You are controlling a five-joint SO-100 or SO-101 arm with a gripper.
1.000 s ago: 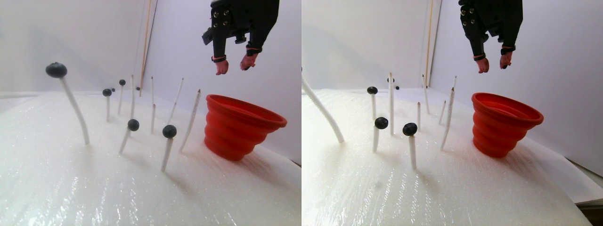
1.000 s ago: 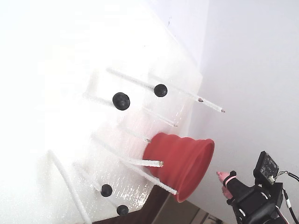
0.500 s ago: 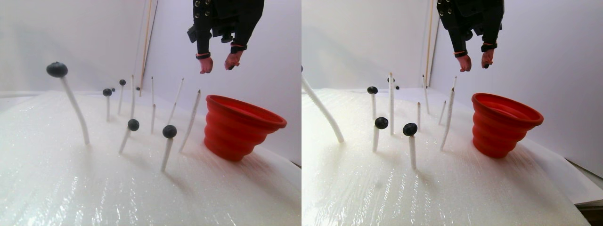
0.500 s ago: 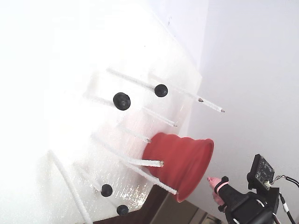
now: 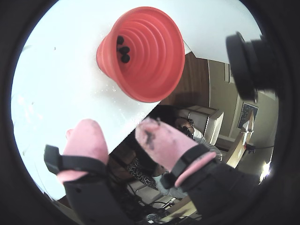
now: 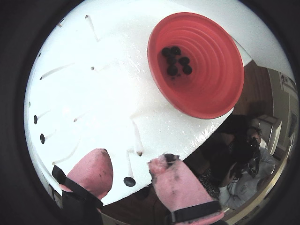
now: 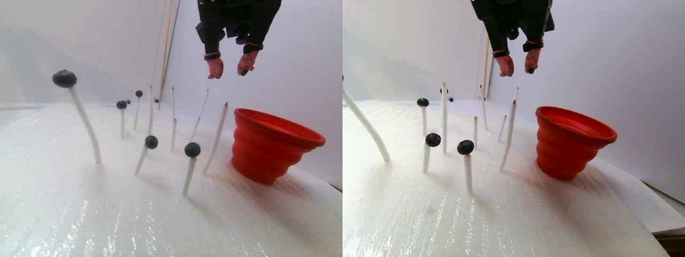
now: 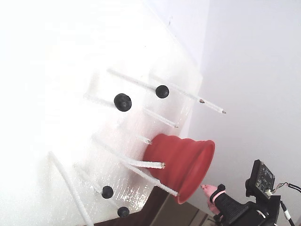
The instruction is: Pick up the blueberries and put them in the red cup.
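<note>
Berries on rods: small round matte blue-black blueberries (image 7: 64, 78) sit on the tips of thin white rods (image 7: 85, 126) stuck upright or leaning in the white foam-like bed (image 7: 107, 214); in the stereo pair view one rides high at far left, two (image 7: 151, 142) (image 7: 192, 149) stand low near the middle, and smaller ones lie further back.
Bare rods: several rods between the berries and the cup carry nothing on their tips.
Gripper: the black two-finger gripper with pink tips (image 7: 230, 66) hangs high above the bed, left of the cup in the stereo pair view; its fingers (image 6: 93, 171) stand a modest gap apart with nothing between them, dark smears on one pad.
Cup: the red ribbed cup with a wide flared rim (image 7: 273, 144) stands on the bed near its right edge, just beside a bare rod.
Berries in cup: a cluster of blueberries (image 6: 176, 61) lies at the bottom of the cup (image 6: 197, 65) in a wrist view.
</note>
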